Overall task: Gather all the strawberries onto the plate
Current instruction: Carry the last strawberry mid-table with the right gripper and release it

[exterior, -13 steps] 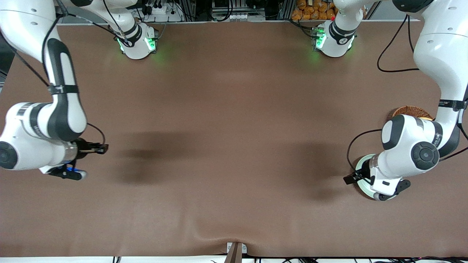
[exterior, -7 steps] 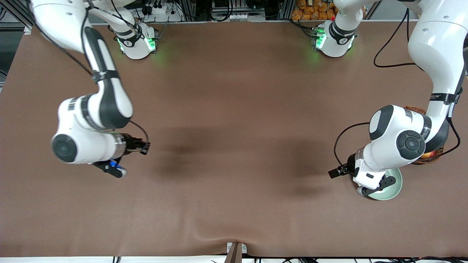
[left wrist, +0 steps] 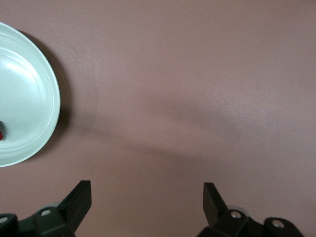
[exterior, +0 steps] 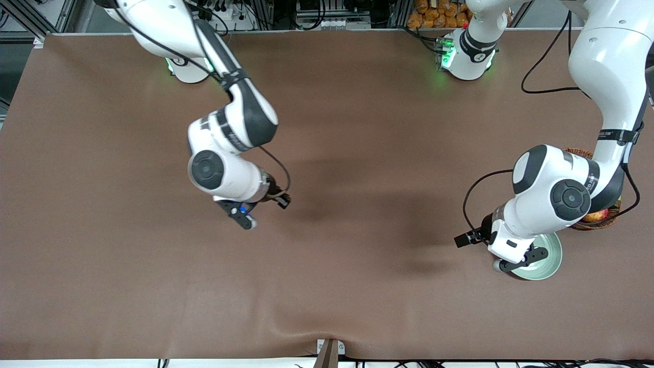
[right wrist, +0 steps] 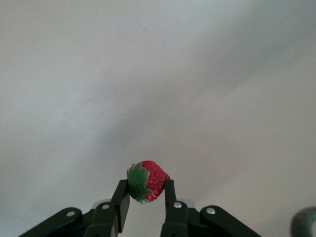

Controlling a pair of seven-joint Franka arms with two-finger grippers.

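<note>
Pinching a small red strawberry [right wrist: 148, 180] by its sides, right gripper [exterior: 276, 198] mid-frame over bare brown tabletop [exterior: 357, 128]. Left gripper [exterior: 467, 239] spread wide, empty, beside pale mint-green round plate [exterior: 554, 258] at lower right. Risks, judged: slipping from that narrow grip, arms crowding.

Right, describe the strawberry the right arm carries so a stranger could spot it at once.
Follow the right arm out over the bare brown table near its middle to the right claw. Pinched between its fingers is the strawberry: small, red, with a green leafy cap, the only berry held in the air.
</note>
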